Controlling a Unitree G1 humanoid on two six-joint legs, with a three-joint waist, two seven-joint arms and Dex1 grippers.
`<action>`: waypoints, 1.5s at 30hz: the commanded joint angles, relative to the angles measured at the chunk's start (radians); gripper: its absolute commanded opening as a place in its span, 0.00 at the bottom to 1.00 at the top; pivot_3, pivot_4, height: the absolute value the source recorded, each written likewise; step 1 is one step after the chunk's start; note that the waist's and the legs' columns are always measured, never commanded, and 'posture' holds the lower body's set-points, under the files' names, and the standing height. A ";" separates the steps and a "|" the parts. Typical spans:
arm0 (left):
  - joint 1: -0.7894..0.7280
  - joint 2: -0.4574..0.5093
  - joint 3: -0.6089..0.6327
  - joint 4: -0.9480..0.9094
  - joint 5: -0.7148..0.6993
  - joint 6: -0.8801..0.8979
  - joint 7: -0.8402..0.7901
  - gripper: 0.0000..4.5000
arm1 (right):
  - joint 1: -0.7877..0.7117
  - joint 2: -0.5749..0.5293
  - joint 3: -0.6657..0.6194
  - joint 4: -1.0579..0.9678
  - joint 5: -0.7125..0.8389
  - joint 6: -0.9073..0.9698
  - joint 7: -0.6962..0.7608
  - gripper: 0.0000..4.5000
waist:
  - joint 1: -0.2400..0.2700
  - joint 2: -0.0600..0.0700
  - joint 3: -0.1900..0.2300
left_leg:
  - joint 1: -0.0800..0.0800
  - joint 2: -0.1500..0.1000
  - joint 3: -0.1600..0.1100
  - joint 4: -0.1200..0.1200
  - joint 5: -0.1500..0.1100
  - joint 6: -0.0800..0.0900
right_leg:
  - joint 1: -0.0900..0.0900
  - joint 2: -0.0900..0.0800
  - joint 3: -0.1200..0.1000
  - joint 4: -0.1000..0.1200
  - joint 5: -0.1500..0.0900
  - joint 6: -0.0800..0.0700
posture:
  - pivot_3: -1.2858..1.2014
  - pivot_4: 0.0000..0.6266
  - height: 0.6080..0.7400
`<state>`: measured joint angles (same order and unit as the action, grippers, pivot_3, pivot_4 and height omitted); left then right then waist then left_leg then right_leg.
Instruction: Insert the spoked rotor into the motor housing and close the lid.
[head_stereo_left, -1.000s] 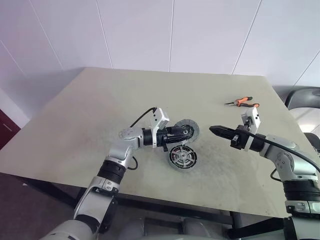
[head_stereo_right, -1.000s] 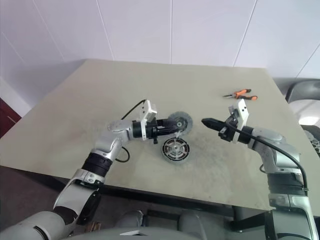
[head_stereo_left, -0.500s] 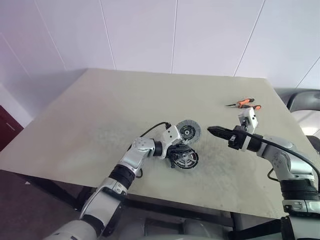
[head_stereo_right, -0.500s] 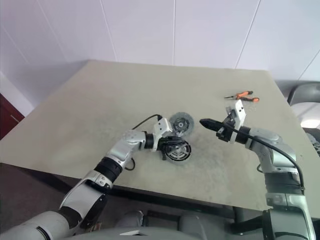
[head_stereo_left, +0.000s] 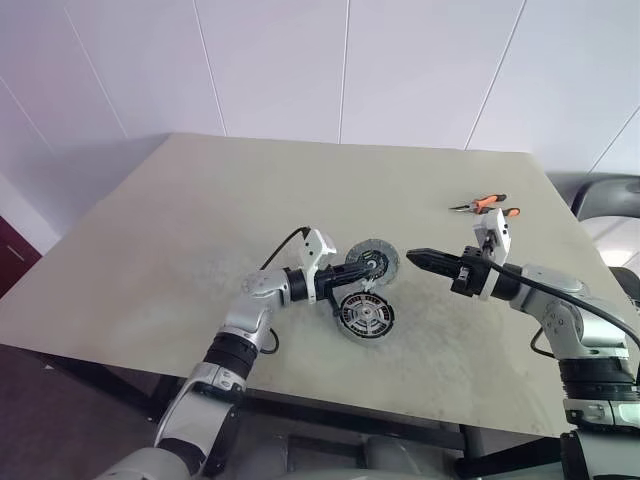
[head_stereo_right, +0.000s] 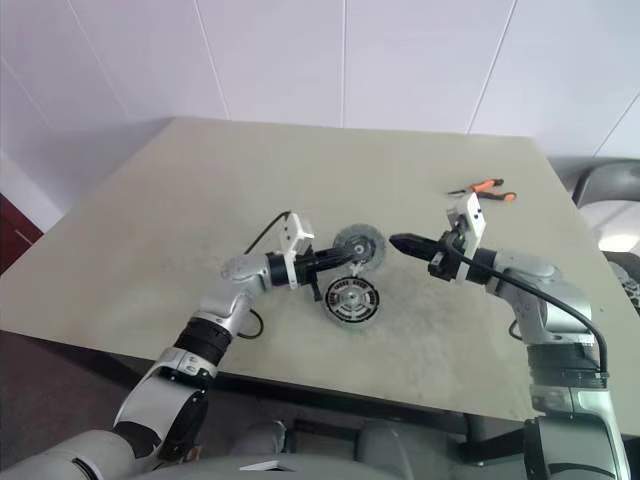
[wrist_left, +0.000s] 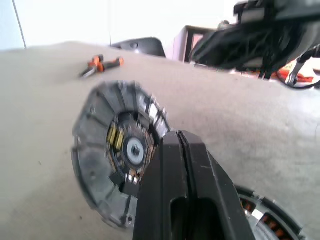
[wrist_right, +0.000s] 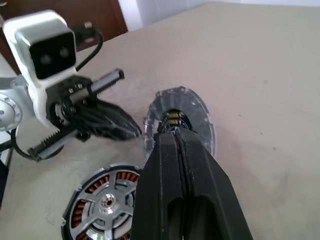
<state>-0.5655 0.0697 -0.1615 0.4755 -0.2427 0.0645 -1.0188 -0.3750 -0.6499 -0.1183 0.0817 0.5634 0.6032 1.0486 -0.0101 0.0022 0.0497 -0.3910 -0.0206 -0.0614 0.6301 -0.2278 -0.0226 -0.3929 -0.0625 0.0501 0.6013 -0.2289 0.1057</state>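
Silver-grey and standing on edge, the housing's open lid was near the middle of the table (head_stereo_left: 200, 210), its face turned toward the left arm. Whether it rested on the tabletop or was held up I could not tell. In the left wrist view its dark hub carried a couple of yellowish marks.

Just beside it, on the side nearer the robot, the motor housing (head_stereo_left: 365, 315) lay flat with its copper windings up and open to view. Lid and housing looked close together, possibly touching at the edge; I could not be sure.

The left gripper (head_stereo_left: 362, 272) pointed level across the table with its fingers pressed together, tips at the lid's face or hub. Whether they pinched any part of it was hidden. The right gripper (head_stereo_left: 413, 257), also fully closed and holding nothing, hovered just beside the lid's far side, tip aimed at it, not plainly touching.

Orange-handled pliers (head_stereo_left: 483, 205) lay well apart toward the far right of the table.

Progress, as I judged it: late. The rotor was already in the housing, but no lid closure had been made. Remaining: shut the lid.
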 joint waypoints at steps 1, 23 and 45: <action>0.014 0.012 0.005 -0.086 -0.042 0.042 -0.026 0.01 | -0.012 -0.005 0.053 -0.076 0.002 0.016 0.031 0.00 | 0.000 0.000 0.000 | 0.000 0.000 0.000 0.000 0.000 0.000 | 0.000 0.000 0.000 0.000 -0.001 -0.002 | 0.52 0.00 1.00; 0.094 0.127 0.110 -0.221 -0.147 0.152 0.038 0.01 | -0.045 -0.033 0.252 -0.135 -0.110 -0.007 0.135 0.00 | -0.003 -0.004 -0.001 | 0.002 0.000 0.001 0.003 0.000 0.000 | 0.004 0.000 0.001 -0.001 -0.004 0.001 | 0.52 0.00 1.00; 0.108 0.193 0.168 -0.151 -0.103 0.084 0.118 0.00 | -0.161 -0.183 0.517 -0.121 -0.466 -0.270 0.337 0.99 | -0.003 -0.004 -0.001 | 0.001 0.000 0.001 0.002 0.000 0.000 | 0.002 0.000 0.001 -0.001 -0.002 -0.003 | 0.52 0.00 1.00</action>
<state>-0.4435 0.2547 -0.0140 0.3340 -0.3397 0.1616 -0.9051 -0.5187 -0.8352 0.4096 -0.0200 0.1071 0.3533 1.3880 -0.0135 -0.0022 0.0484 -0.3897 -0.0202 -0.0601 0.6326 -0.2278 -0.0230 -0.3914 -0.0627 0.0508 0.6006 -0.2304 0.1029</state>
